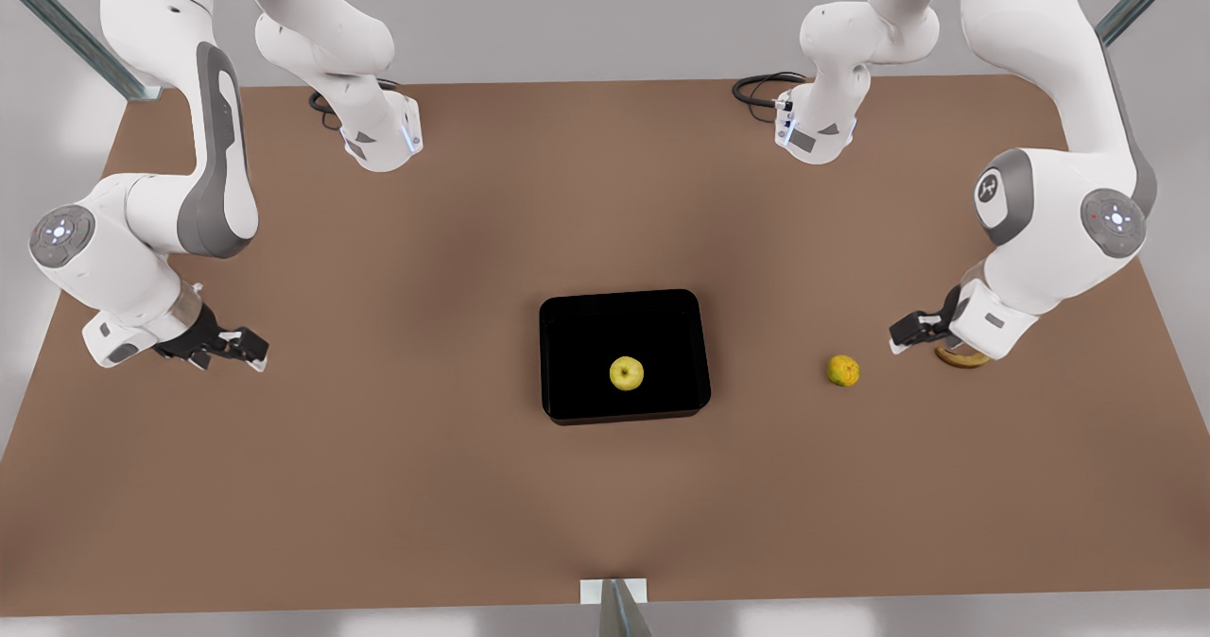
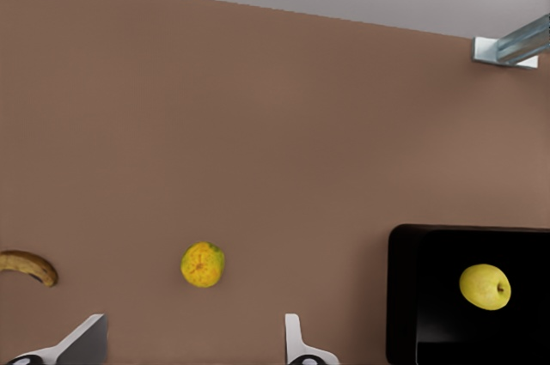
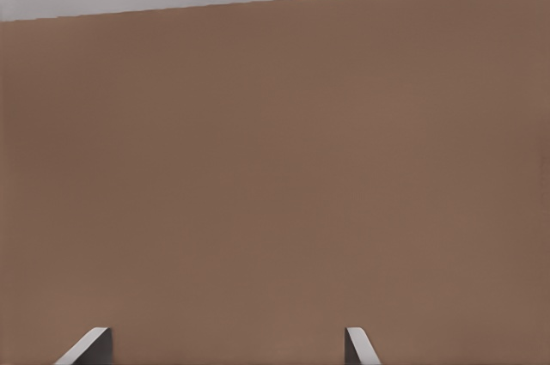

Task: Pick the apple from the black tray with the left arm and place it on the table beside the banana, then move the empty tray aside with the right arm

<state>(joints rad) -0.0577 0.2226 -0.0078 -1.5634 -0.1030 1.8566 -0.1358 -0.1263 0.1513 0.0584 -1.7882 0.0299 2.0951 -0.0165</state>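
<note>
The yellow-green apple [image 1: 626, 372] [image 2: 485, 286] lies inside the glossy black tray [image 1: 577, 335] [image 2: 404, 296] at mid-table. A brownish banana [image 1: 962, 359] [image 2: 29, 265] lies on the brown table [image 1: 425, 240] at the front view's right, partly hidden behind the left arm's hand. My left gripper [image 1: 900, 338] [image 2: 193, 335] hovers open just beside the banana, well to the right of the tray. Far off at the front view's left, my right gripper [image 1: 251, 348] [image 3: 226, 339] hangs open over bare table, holding nothing.
A mottled orange-yellow round fruit [image 1: 843, 370] [image 2: 203, 264] sits on the table between the tray and the banana, close to the left gripper. A metal post [image 1: 619, 609] [image 2: 511, 43] stands at the table's near edge.
</note>
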